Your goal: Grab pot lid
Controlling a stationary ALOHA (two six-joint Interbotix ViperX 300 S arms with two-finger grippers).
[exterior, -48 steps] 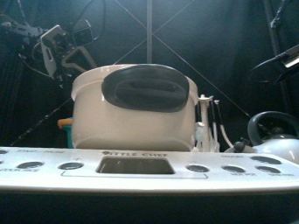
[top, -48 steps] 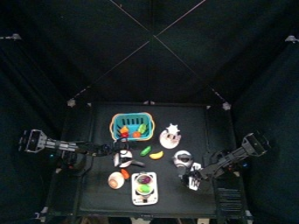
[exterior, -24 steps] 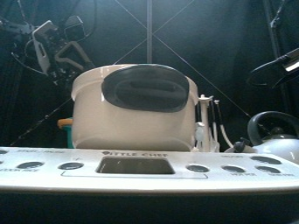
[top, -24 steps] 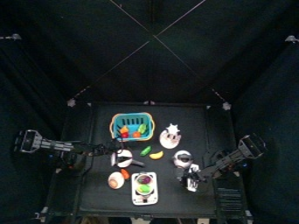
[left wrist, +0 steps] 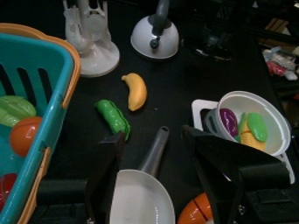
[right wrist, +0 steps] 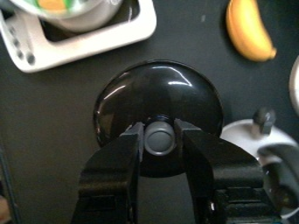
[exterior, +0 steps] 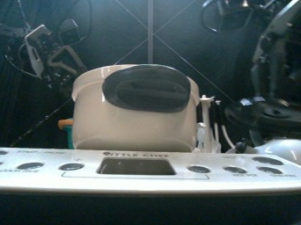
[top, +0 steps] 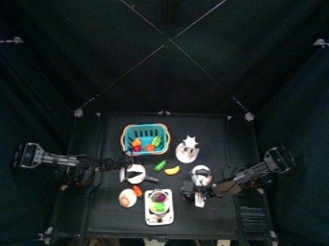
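The pot lid [right wrist: 158, 92] is a black glossy dome with a round knob. In the right wrist view my right gripper [right wrist: 160, 140] is shut on that knob, one jaw pressed against each side of it. From the front, the pot lid [exterior: 265, 112] shows dark at the right, in front of the kettle, with the right arm above it. From above, the right gripper [top: 206, 195] is at the table's front right, next to the toy stove. My left gripper [left wrist: 163, 162] stands open over the frying pan [left wrist: 140, 197]; from above it [top: 100, 179] is at the table's left.
A white toy stove [top: 158, 216] carries a white pot [left wrist: 251, 122] of toy vegetables at the front middle. A teal basket [top: 146, 139] and a white utensil holder [top: 189, 147] stand at the back. The kettle [top: 202, 174], a banana [left wrist: 135, 90] and a green pod [left wrist: 112, 118] lie in front of them.
The right gripper has narrowed from wide open onto the lid's knob. Arm and lid now fill the front view's right side. The left arm has shifted slightly.
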